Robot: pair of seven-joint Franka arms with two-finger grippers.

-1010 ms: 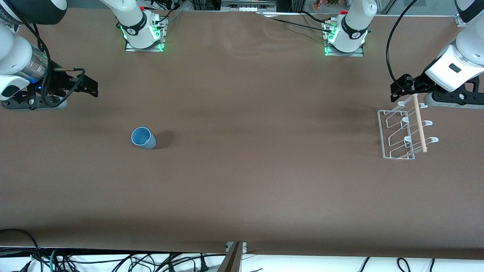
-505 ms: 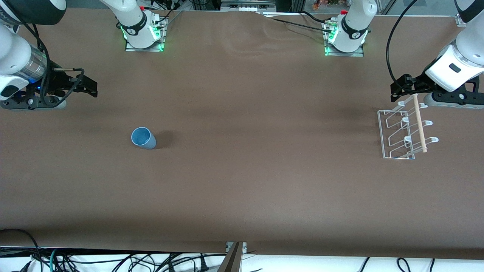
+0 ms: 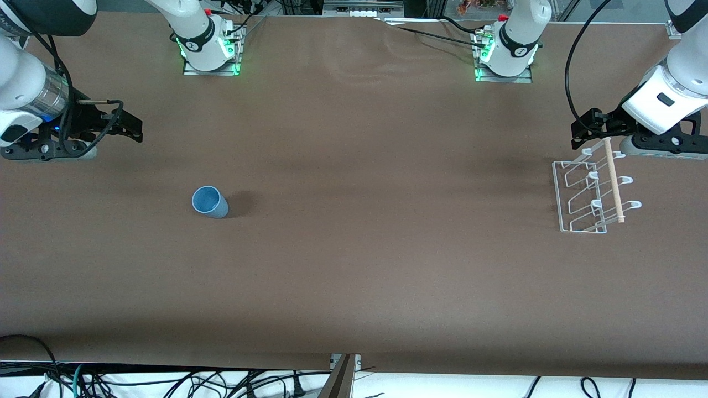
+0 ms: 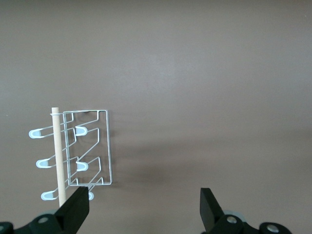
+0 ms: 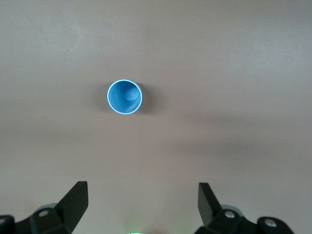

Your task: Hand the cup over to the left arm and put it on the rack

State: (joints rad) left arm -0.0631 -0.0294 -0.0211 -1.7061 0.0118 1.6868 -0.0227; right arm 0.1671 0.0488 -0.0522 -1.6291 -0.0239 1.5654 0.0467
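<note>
Cup [image 3: 209, 202] upright on worktop [image 3: 365, 265], mouth up, toward right arm's end, untouched. Rack [image 3: 591, 193] on worktop at left arm's end, holding nothing. Right claw [image 3: 133, 130] over bare worktop, fingers spread. Left claw [image 3: 586, 130] up by the rack's edge, fingers spread, gripping nothing.

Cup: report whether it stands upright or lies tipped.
Upright: the cup stands on the table with its round mouth up, its inner bottom visible, apart from both grippers.
</note>
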